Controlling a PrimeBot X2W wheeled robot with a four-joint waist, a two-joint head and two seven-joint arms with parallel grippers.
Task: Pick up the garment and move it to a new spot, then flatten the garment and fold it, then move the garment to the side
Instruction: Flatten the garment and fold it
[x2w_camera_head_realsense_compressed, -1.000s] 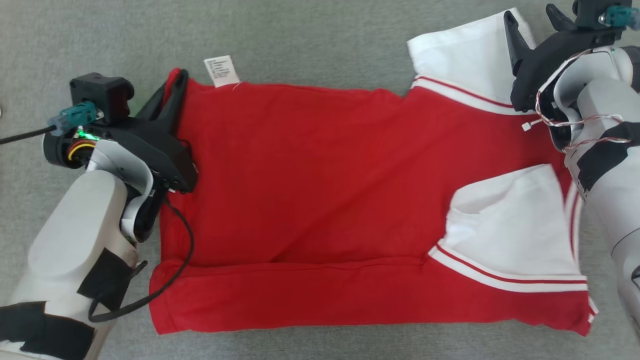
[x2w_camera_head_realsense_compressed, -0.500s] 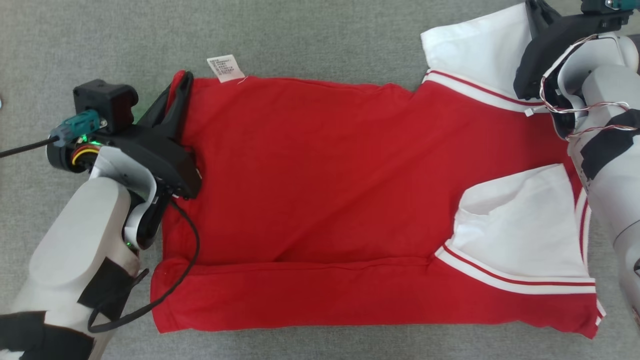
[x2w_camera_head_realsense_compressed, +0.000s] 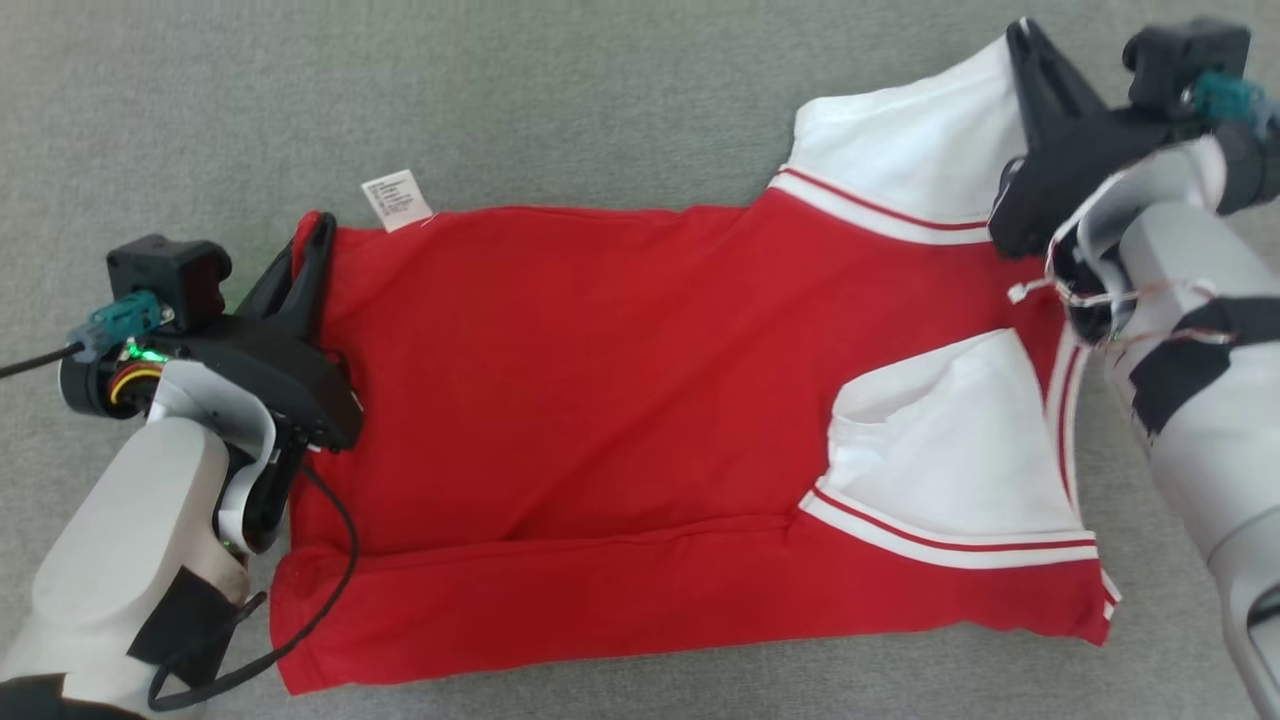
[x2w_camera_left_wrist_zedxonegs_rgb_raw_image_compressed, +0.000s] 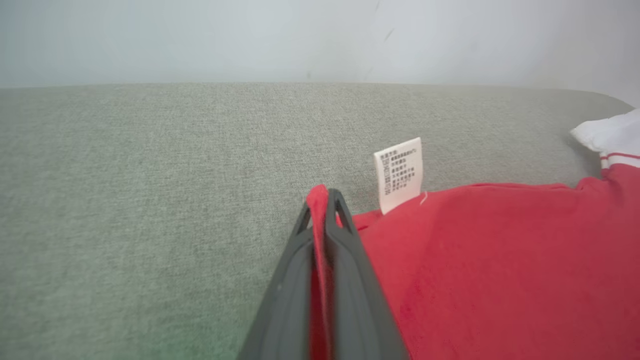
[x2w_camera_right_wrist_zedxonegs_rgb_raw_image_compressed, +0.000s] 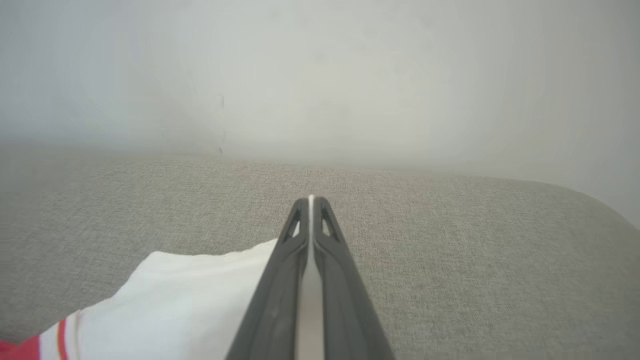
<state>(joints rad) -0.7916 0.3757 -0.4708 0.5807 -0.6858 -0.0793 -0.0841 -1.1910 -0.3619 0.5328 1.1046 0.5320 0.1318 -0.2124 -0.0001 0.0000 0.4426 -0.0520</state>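
Right now the left gripper (x2w_camera_head_realsense_compressed: 318, 228) is clamped on a red corner of the shirt (x2w_camera_head_realsense_compressed: 600, 380). A thin fold of red cloth is pinched between its two dark fingers (x2w_camera_left_wrist_zedxonegs_rgb_raw_image_compressed: 350, 260) and pokes out just past their tips. Just to the right of those tips a white care label (x2w_camera_left_wrist_zedxonegs_rgb_raw_image_compressed: 399, 174) sticks out from the shirt's edge. The red body spreads away to that gripper's right across the grey fabric surface (x2w_camera_head_realsense_compressed: 600, 90).

The right gripper (x2w_camera_head_realsense_compressed: 1022, 35) is clenched too, gripping the far edge of a white sleeve (x2w_camera_head_realsense_compressed: 900, 150). In its wrist view a pale strip of cloth runs between the closed fingers up to the tips, and the rest of the sleeve lies to their left.

Between the two grippers the shirt lies spread out, with its near edge folded over into a long red band (x2w_camera_head_realsense_compressed: 560, 610). A second white sleeve (x2w_camera_head_realsense_compressed: 940, 450) rests on the red body, on the right gripper's side
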